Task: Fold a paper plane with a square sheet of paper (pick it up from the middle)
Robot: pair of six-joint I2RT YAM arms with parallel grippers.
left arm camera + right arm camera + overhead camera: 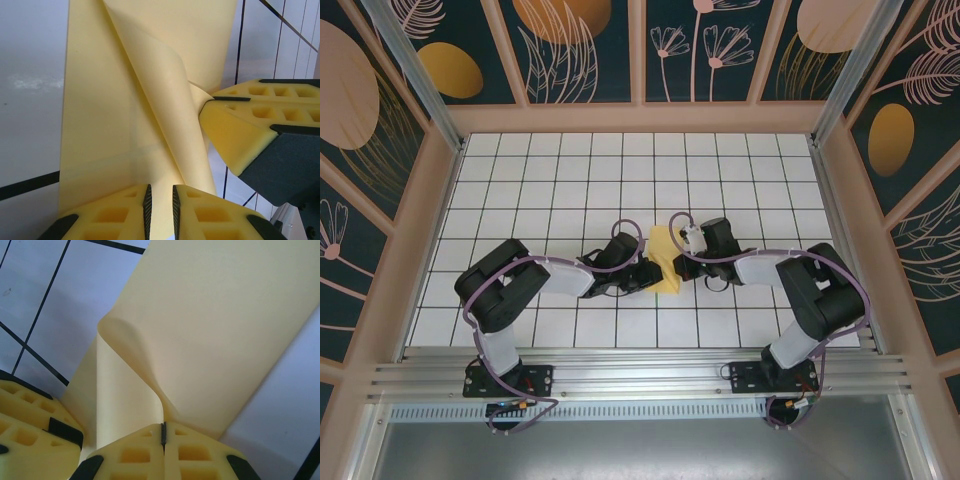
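The square sheet of paper is pale yellow and lies on the white grid table between both grippers, with one flap curling up. My right gripper is shut on the raised fold of the paper, which rises in a curve from its pads. In the left wrist view my left gripper has its jaws a narrow gap apart. The lifted strip of paper runs down to the right of that gap. From above, the left gripper is at the sheet's near left edge and the right gripper at its right edge, nearly touching.
The white tiled table is enclosed on three sides by dark patterned walls with peach frames. Metal rails with both arm bases run along the near edge. The right gripper's yellow fingers sit close beside the left gripper.
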